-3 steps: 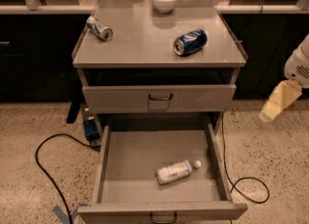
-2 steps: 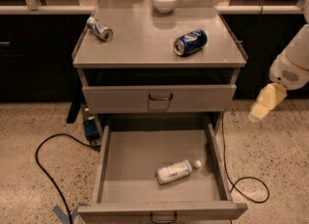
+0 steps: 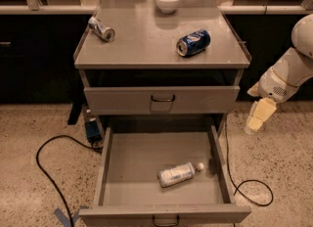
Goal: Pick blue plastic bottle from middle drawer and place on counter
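The blue plastic bottle (image 3: 179,173) lies on its side in the open middle drawer (image 3: 127,172), right of centre, white cap pointing right. The counter (image 3: 146,40) is the grey cabinet top above it. My gripper (image 3: 257,117) hangs from the pale arm at the right, outside the cabinet, beside the drawer's right wall and well above the floor. It is up and to the right of the bottle and holds nothing.
On the counter lie a silver can (image 3: 101,28) at the left, a dark blue soda can (image 3: 193,42) at the right and a white bowl (image 3: 168,1) at the back. A closed upper drawer (image 3: 161,99) sits above. Black cables (image 3: 49,172) lie on the floor on both sides.
My arm and gripper have moved left and down, toward the right side of the cabinet. The bottle and cans have not moved.
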{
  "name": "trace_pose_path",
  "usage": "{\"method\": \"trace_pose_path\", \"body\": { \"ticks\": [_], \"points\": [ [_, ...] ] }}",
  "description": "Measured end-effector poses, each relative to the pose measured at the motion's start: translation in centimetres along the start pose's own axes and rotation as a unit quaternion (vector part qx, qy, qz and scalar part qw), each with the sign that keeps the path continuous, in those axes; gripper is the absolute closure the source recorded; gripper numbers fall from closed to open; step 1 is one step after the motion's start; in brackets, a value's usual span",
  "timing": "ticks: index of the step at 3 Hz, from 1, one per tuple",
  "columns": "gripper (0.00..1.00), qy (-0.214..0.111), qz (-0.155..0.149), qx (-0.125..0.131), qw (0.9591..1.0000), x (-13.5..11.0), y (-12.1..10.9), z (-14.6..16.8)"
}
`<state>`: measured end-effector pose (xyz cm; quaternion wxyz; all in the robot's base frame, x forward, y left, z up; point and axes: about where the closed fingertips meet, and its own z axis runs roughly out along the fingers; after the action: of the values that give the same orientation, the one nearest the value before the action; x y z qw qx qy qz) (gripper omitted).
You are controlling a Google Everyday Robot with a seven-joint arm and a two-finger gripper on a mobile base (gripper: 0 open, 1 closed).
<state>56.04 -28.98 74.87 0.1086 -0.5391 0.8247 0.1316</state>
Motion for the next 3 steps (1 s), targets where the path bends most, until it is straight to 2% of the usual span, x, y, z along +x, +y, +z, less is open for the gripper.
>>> {"method": "trace_pose_path", "body": {
  "ticks": [1, 2, 3],
  "points": [
    [0.00, 0.000, 0.000, 0.000, 1.0000, 0.0, 0.0, 0.0],
    [0.00, -0.003, -0.007, 0.002, 1.0000, -0.2, -0.3, 2.6],
    [0.00, -0.007, -0.026, -0.003, 0.9996, 0.1, 0.5, 6.8]
  ]
}}
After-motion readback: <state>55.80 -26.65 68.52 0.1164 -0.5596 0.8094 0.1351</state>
